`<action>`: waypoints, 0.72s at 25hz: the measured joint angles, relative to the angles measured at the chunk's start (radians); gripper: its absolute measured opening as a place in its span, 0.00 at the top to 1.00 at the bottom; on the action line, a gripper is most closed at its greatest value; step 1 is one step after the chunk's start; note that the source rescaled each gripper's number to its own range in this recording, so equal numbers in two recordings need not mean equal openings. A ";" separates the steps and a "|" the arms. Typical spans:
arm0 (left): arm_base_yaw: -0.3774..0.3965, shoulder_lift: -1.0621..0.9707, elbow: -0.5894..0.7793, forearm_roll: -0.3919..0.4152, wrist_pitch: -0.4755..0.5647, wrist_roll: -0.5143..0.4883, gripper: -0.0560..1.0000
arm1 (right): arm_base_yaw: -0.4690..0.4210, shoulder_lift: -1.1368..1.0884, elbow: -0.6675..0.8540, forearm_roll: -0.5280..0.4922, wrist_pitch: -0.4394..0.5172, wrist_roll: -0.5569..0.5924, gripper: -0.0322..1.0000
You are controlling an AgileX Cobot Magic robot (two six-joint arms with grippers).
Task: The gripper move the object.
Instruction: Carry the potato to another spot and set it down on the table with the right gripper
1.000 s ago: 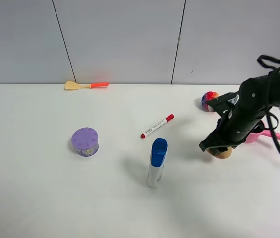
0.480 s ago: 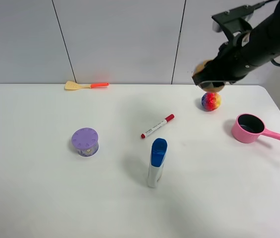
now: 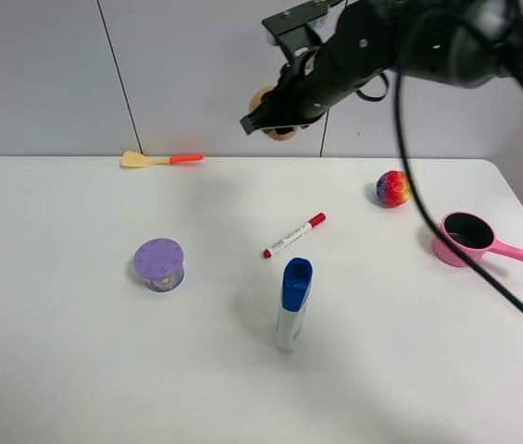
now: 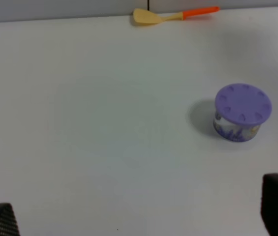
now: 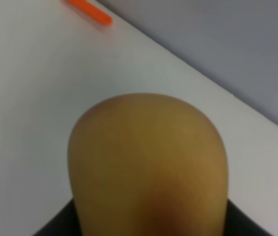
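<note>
Nearest, the left gripper (image 4: 139, 214) is seen wide open and empty, short of the purple jar (image 4: 242, 112). Farther back, the object (image 3: 263, 98) is clamped in the right gripper (image 3: 275, 118), carried since a second ago from beside the pink pan (image 3: 448, 248) to high over the rear edge of the table (image 3: 76, 277); setting-down is judged outstanding.
</note>
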 joint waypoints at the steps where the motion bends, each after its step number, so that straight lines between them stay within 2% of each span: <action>1: 0.000 0.000 0.000 0.000 0.000 0.000 0.00 | 0.012 0.043 -0.039 0.000 -0.003 0.000 0.97; 7: 0.000 0.000 0.000 0.000 0.000 0.000 0.00 | 0.035 0.301 -0.230 0.005 -0.003 0.000 0.97; 18: 0.000 0.000 0.000 0.000 0.000 0.000 0.00 | 0.035 0.450 -0.249 0.007 -0.004 0.000 0.97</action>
